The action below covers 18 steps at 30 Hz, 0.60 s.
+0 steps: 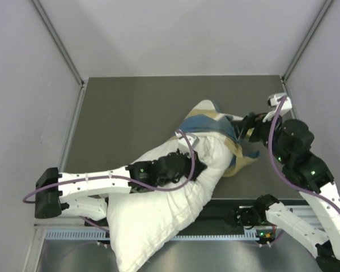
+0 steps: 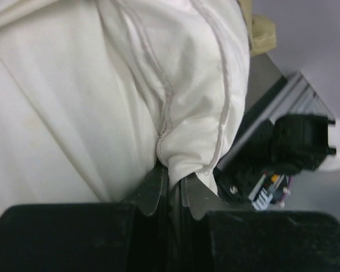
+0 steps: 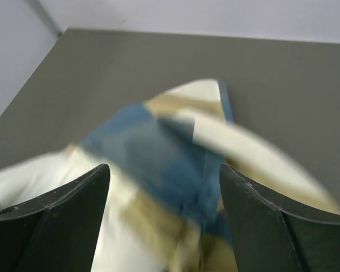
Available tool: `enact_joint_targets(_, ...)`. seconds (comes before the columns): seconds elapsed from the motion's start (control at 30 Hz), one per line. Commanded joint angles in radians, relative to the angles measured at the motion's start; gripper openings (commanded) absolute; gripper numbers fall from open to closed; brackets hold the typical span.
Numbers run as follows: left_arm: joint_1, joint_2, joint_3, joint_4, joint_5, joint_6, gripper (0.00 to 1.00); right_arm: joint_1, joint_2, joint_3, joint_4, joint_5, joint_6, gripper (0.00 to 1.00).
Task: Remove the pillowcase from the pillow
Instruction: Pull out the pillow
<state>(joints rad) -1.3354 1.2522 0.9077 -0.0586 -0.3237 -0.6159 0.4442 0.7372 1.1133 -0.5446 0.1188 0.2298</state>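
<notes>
The white pillow [image 1: 153, 221] lies slantwise from the near left edge toward the table's middle. The checked blue, tan and cream pillowcase [image 1: 211, 122] is bunched over its far end and trails off to the right. My left gripper [image 1: 199, 168] rests on top of the pillow, shut on a fold of it. In the left wrist view, the pillow [image 2: 73, 113] has a seamed fold pinched in the left gripper [image 2: 173, 182]. My right gripper [image 1: 241, 129] is at the pillowcase's right side. In its wrist view the right gripper [image 3: 164, 168] stands open, with the blurred pillowcase [image 3: 158, 150] between and beyond its fingers.
Grey walls with metal corner posts [image 1: 56, 39] close in the dark table [image 1: 130, 107] on three sides. A slotted rail [image 1: 73, 233] runs along the near edge, beside the right arm's black base joint [image 1: 255, 214].
</notes>
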Motion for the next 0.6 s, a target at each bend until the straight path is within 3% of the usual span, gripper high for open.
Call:
enact_joint_targets(0.0,0.105,-0.031,-0.043,-0.195,-0.084,0.044,0.00,0.177,-0.071,-0.062,-0.018,0.051,0.011,0.78)
enact_joint_targets(0.23,0.131,-0.030,-0.046,-0.215,-0.014,0.091,0.00,0.422,0.000,-0.033,0.031,0.154,-0.040,0.80)
enact_joint_targets(0.33,0.131,-0.049,-0.070,-0.202,0.012,0.088,0.00,0.516,0.086,-0.003,0.064,0.277,-0.086,0.81)
enact_joint_targets(0.57,0.131,-0.091,-0.102,-0.195,0.074,0.111,0.00,0.547,0.243,-0.003,0.164,0.479,-0.220,0.82)
